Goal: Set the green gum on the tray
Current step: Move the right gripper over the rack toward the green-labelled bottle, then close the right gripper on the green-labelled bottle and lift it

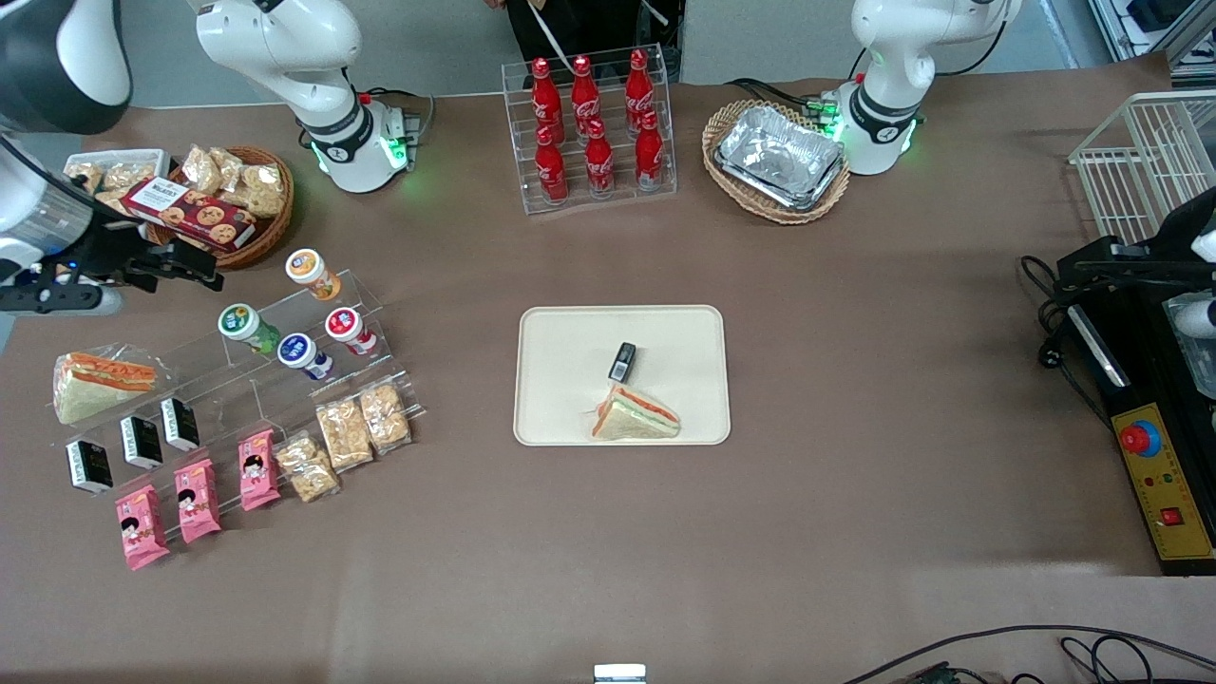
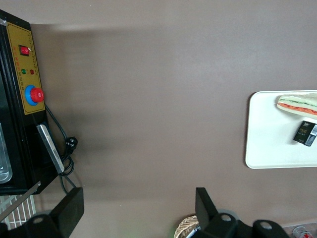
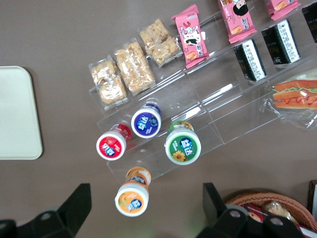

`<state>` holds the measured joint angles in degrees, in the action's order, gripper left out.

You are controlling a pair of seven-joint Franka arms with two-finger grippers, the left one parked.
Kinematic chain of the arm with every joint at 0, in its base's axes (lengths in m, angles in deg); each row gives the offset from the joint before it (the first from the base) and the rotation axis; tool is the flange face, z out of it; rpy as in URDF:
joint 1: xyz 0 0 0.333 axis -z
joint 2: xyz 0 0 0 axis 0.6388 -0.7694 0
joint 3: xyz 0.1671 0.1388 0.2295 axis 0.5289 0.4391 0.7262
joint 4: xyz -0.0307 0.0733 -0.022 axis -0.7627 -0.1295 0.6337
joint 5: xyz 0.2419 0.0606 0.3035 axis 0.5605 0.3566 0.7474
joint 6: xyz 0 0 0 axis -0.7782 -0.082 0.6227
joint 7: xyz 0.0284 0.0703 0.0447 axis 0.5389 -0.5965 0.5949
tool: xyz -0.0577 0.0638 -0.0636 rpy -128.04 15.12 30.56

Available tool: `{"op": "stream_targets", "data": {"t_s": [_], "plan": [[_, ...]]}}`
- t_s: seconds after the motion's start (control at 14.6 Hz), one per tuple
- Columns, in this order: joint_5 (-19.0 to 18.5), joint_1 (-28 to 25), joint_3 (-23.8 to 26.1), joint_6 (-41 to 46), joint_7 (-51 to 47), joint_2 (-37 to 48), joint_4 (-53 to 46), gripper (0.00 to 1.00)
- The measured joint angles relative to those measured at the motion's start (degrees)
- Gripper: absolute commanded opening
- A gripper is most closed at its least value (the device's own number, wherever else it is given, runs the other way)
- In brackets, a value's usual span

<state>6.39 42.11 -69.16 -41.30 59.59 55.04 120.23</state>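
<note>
- Gripper (image 1: 204, 275) hung wide open, holding nothing, above the green gum (image 1: 247, 329) on the clear rack (image 1: 313, 380).
- Blue bottle (image 1: 304, 355), red bottle (image 1: 350, 331) and orange bottle (image 1: 312, 274) crowded it.
- Tray (image 1: 570, 332) sat well away, with a sandwich (image 1: 635, 416).

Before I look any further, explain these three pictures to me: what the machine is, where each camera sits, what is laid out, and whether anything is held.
Two white robot arms stand at a brown table. One picture looks down from the front; the other two come from cameras on the arms' wrists. The working arm's pincer hangs open above a clear stepped display, holding nothing. On that display stands the green gum among an orange-lidded bottle, a blue-lidded bottle and a red-lidded bottle. Mid-table lies the tray, already carrying a sandwich and a small black packet. The gum is not on the tray yet.
</note>
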Motion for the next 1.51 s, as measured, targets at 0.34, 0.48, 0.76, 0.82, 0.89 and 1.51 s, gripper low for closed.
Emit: {"op": "stream_targets", "data": {"t_s": [0.34,0.48,0.76,0.82,0.89,1.51], "plan": [[-2.6,0.09,-0.24,-8.17,0.28,0.49,8.66,1.0],[-2.78,0.09,-0.24,-11.43,0.36,0.47,11.48,1.0],[-4.17,0.11,-0.28,-16.81,0.72,0.42,17.03,1.0],[-4.34,0.13,-0.28,-17.48,0.75,0.4,17.82,1.0],[-4.38,0.26,-0.3,-18.17,0.76,0.37,18.51,1.0],[-4.49,0.86,-0.39,-26.3,1.33,-1.28,23.0,0.91]]}}
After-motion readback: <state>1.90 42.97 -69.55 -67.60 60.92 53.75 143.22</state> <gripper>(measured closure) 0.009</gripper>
